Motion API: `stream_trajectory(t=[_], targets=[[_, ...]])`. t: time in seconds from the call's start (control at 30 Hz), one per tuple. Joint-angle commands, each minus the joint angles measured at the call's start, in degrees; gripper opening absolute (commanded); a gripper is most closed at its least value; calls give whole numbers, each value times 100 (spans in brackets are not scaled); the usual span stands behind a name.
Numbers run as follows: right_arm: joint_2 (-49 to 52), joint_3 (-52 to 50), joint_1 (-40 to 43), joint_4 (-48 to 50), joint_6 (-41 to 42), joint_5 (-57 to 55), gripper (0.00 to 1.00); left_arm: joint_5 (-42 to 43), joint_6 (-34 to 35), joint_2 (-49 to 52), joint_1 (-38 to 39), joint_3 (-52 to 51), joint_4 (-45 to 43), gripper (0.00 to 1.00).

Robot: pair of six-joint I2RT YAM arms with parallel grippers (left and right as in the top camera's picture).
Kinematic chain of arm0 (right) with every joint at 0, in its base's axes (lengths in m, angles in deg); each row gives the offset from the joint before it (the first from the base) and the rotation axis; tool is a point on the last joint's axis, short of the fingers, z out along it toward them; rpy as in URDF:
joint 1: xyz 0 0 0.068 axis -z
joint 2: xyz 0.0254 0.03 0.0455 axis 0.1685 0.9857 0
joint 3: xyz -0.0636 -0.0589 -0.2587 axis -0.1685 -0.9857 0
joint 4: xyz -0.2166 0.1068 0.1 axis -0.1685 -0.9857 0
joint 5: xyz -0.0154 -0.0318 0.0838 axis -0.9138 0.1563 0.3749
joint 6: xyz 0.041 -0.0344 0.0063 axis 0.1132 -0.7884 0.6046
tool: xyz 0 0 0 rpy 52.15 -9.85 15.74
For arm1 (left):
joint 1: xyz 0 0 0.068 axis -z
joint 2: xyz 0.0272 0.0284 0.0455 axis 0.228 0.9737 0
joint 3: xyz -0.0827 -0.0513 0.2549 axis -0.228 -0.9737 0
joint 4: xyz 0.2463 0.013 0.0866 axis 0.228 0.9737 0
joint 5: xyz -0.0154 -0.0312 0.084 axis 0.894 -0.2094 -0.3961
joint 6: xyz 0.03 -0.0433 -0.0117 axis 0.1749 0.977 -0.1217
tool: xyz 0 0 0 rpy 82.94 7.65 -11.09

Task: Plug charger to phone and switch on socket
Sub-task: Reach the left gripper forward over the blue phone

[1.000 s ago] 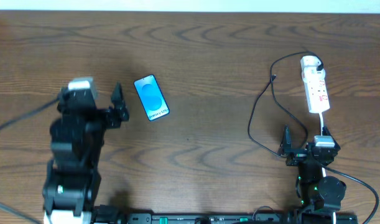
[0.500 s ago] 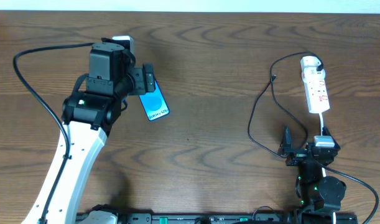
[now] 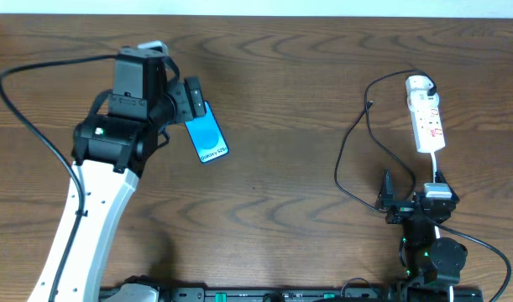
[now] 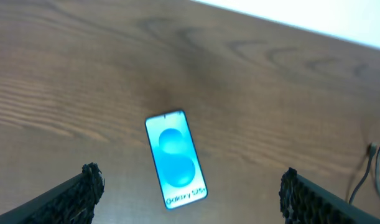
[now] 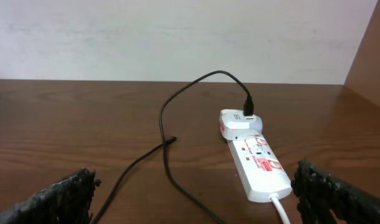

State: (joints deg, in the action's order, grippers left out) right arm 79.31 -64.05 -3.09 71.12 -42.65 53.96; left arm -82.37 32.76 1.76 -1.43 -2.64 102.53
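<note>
The phone (image 3: 209,137) lies screen up on the wooden table, left of centre, its top end under my left gripper (image 3: 191,101). In the left wrist view the phone (image 4: 175,158) lies below and between the wide-open, empty fingers of the left gripper (image 4: 190,175). The white socket (image 3: 426,113) lies at the far right. The charger (image 3: 350,134) runs from an adapter at the socket's far end and loops left; its loose plug tip (image 3: 370,105) lies on the table. My right gripper (image 3: 411,188) is open and empty, just short of the socket (image 5: 255,158) and well back from the plug tip (image 5: 174,140).
The socket's white cord (image 3: 438,164) runs toward the right arm's base. The charger cable loops down near the right gripper's left finger (image 3: 365,200). A thick black robot cable (image 3: 38,71) arcs over the table's left part. The table's far edge meets a white wall (image 5: 177,37).
My left arm has swung up from the front left and reached out over the phone's top end, then shifted slightly left. The right arm, socket and charger have not moved.
</note>
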Motion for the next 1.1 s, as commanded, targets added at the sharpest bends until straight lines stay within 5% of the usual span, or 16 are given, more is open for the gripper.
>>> stream_trajectory(t=[0.0,0.53,1.07], targets=[[-28,-4,-7,-24,-68,0,99,-247,234,245,11,358,92,92],[-28,-4,-7,-26,-68,0,99,-348,1652,2859,13,533,389,92],[-28,-4,-7,-24,-68,0,99,-306,1613,4105,24,529,-273,98]])
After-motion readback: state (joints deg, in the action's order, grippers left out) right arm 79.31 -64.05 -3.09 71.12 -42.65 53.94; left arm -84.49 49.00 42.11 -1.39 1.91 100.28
